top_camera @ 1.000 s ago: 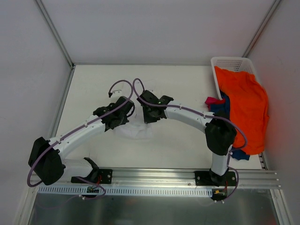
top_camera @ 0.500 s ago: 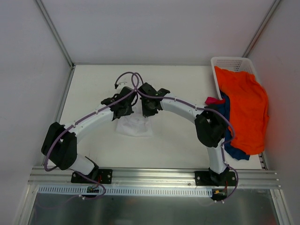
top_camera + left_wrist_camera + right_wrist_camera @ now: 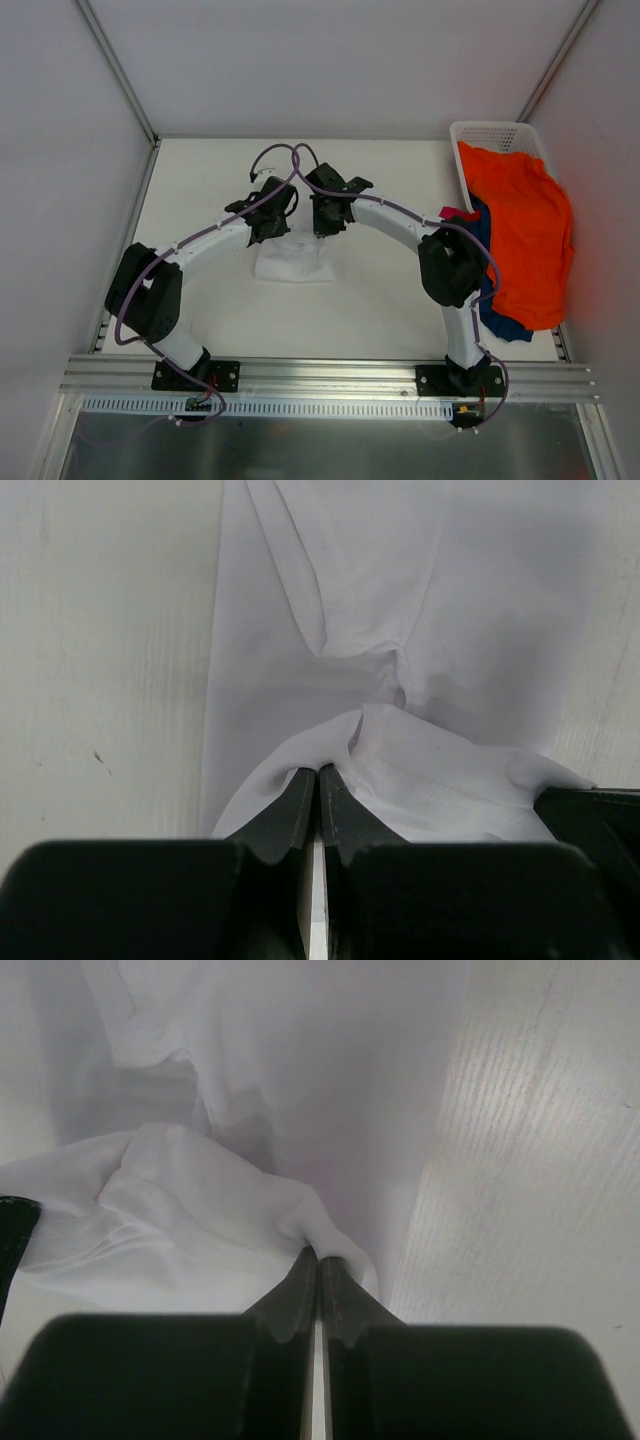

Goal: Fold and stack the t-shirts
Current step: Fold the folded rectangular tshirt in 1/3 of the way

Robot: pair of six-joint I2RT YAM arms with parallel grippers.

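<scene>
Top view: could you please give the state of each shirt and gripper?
left gripper: shut on white t-shirt.
right gripper: shut on white t-shirt.
white t-shirt: partly folded, pinched by both grippers.
orange t-shirt: unfolded, draped over basket.
navy t-shirt: crumpled, mostly covered.
magenta t-shirt: crumpled, mostly hidden.

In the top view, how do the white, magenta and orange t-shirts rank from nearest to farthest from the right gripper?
1. White t-shirt: pinched in the right gripper.
2. Magenta t-shirt: off to the right.
3. Orange t-shirt: far right, spilling from the basket.
</scene>
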